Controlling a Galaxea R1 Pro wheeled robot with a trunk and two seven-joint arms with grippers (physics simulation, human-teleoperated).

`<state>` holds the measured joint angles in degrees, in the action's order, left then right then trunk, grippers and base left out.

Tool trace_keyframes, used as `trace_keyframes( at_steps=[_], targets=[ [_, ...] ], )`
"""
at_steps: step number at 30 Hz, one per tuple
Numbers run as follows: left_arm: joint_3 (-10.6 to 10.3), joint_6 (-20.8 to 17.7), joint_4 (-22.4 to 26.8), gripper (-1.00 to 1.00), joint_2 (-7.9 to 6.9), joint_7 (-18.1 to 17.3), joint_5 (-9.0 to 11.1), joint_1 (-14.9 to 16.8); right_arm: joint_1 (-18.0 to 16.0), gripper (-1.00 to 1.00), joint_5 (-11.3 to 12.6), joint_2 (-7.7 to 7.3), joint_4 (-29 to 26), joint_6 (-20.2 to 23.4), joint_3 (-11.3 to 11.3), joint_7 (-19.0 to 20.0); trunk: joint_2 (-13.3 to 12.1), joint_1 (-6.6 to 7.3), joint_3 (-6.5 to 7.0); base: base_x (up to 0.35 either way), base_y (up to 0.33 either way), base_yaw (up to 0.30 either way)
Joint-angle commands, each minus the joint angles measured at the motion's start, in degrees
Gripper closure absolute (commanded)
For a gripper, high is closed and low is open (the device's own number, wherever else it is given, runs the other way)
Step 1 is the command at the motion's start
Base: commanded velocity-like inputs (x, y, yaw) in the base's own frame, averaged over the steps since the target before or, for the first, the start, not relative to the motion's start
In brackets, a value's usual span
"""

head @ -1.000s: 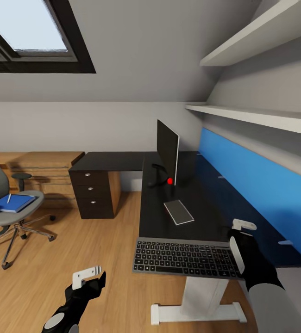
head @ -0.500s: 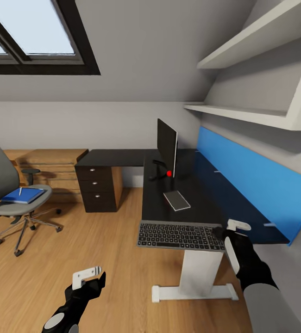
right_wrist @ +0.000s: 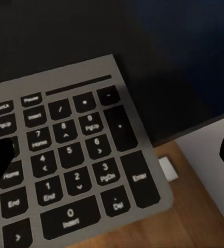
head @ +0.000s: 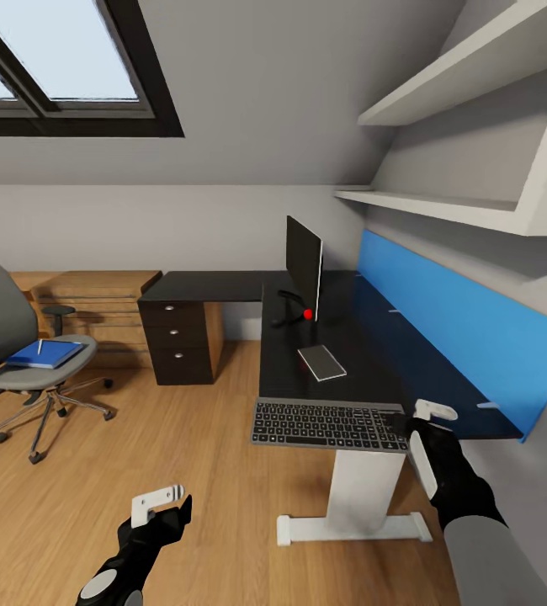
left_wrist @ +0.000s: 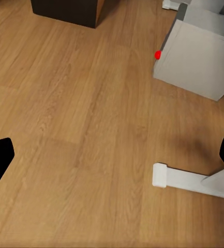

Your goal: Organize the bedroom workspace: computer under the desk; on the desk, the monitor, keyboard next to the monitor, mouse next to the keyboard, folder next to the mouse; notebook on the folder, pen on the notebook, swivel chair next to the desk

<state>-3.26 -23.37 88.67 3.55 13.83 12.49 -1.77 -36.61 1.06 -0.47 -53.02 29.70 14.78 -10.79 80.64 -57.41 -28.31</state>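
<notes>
Slight further camera retreat from desk (head: 223,288).

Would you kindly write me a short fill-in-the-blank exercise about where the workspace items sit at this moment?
1. The keyboard lies at the near end of the ____, partly overhanging its edge.
2. The blue folder rests on the seat of the ____.
3. The pale pen lies on top of the ____.
4. The light grey notebook lies on the desk between the keyboard and the ____.

Missing words: desk; swivel chair; folder; monitor
</notes>
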Motion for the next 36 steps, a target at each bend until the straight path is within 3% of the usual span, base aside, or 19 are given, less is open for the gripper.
trace_keyframes(
  at_steps=[1, 12, 13, 20, 21, 29, 36],
  targets=[
    [-0.08, -0.18, 0.1, -1.0, -0.01, 0.49, 0.6, 0.01, -0.03, -1.0, 0.24, -0.02, -0.07, 0.29, 0.18, -0.2, 0.03, 0.0, -0.05, 0.0, 0.0, 0.0],
    [-0.08, -0.18, 0.08, -1.0, 0.04, 0.49, 0.6, 0.01, -0.04, -1.0, 1.1, -0.14, -0.07, 0.27, 7.02, 0.36, 0.03, 0.0, -0.05, 0.0, -0.057, 0.0],
    [-0.08, -0.18, 0.09, -1.0, 0.05, 0.49, 0.6, 0.01, -0.03, -1.0, 1.16, -0.28, -0.07, 0.3, 10.19, 2.38, 0.03, 0.0, -0.05, 0.0, -0.276, 0.0],
    [-0.14, -0.12, 0.1, -1.0, 0.05, 0.49, 0.52, 0.01, -0.04, -1.0, 1.14, -0.93, -0.07, 0.71, 13.48, 6.55, 0.03, 0.0, -0.05, 0.0, -0.156, 0.0],
    [-0.16, -0.1, 0.1, -1.0, 0.05, 0.49, 0.48, 0.01, -0.02, -1.0, 1.2, -1.17, -0.07, 1.03, 15.02, 8.95, 0.03, 0.0, -0.05, 0.0, -0.017, 0.0],
    [-0.23, -0.09, 0.1, -1.0, 0.05, 0.49, 0.43, 0.01, -0.01, -1.0, 1.82, -1.25, -0.07, 3.79, 17.77, 15.14, 0.03, 0.0, -0.05, 0.0, -0.006, 0.0],
    [-0.24, -0.09, 0.1, -1.0, 0.05, 0.49, 0.43, 0.01, -0.01, -1.0, 5.54, -1.82, -0.07, 6.24, 18.74, 18.04, 0.03, 0.0, -0.05, 0.0, 0.0, 0.0]
  ],
)
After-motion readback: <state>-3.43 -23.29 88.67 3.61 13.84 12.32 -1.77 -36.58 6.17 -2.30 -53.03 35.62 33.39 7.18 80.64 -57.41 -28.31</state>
